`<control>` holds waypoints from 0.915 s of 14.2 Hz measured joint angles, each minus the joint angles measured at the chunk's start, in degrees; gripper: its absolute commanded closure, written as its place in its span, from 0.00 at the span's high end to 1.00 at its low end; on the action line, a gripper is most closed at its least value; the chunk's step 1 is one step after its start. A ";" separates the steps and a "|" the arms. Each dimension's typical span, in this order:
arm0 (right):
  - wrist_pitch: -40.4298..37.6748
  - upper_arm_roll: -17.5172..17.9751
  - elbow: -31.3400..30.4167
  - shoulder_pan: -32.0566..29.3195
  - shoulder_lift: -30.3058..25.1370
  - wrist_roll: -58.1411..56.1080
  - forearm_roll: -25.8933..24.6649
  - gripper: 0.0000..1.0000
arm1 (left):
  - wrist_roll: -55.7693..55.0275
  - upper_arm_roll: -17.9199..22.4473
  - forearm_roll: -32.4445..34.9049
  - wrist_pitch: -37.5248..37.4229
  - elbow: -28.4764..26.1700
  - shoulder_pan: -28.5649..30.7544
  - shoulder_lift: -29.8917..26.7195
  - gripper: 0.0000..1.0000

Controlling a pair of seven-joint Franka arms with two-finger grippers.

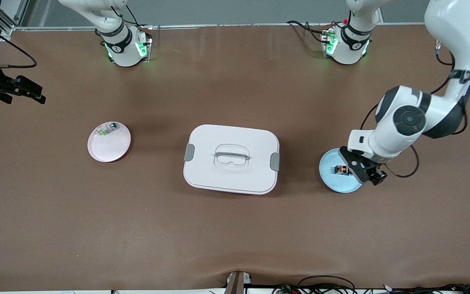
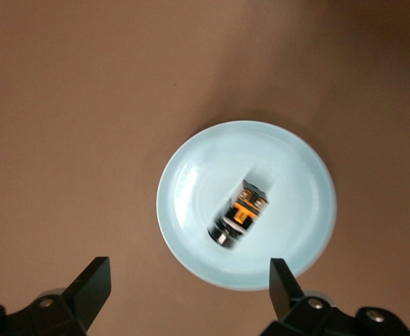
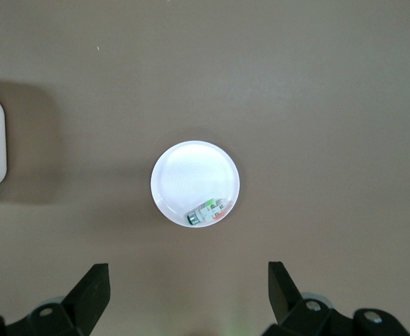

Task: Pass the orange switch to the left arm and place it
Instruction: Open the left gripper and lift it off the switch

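Left pincer (image 1: 355, 169) over the blue plate (image 1: 333, 181)
Its fingers spread wide, the orange switch (image 2: 238, 213) lying free on the plate beneath them.

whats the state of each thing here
orange switch: lying in the blue plate, not gripped
box: lid on, side clips down
green-and-clear part: lying in the white plate
left pincer: open, over the blue plate
right pincer: open, above the white plate

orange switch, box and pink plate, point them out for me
orange switch (image 2: 241, 212), left wrist view, on its orange band
box (image 1: 231, 158), front view, on the lid's clear handle
pink plate (image 1: 110, 147), front view, on its bare middle
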 measured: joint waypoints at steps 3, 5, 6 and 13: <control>0.01 0.06 1.48 0.00 0.26 0.00 -0.11 1.00 | -8.91 -2.63 -2.89 -10.50 6.91 -0.03 -1.56 1.00; 0.03 0.17 2.29 0.00 0.64 0.00 -0.11 1.00 | -14.69 -3.57 -3.04 -16.54 11.12 -0.12 -1.60 1.00; 0.05 0.21 2.72 0.00 0.86 0.00 -0.11 1.00 | -16.82 -3.58 -3.80 -18.67 13.09 -0.04 -1.59 1.00; 0.01 0.52 4.44 0.06 2.85 0.00 -0.11 1.00 | -39.33 -3.53 -9.44 -26.71 19.62 0.68 -5.10 1.00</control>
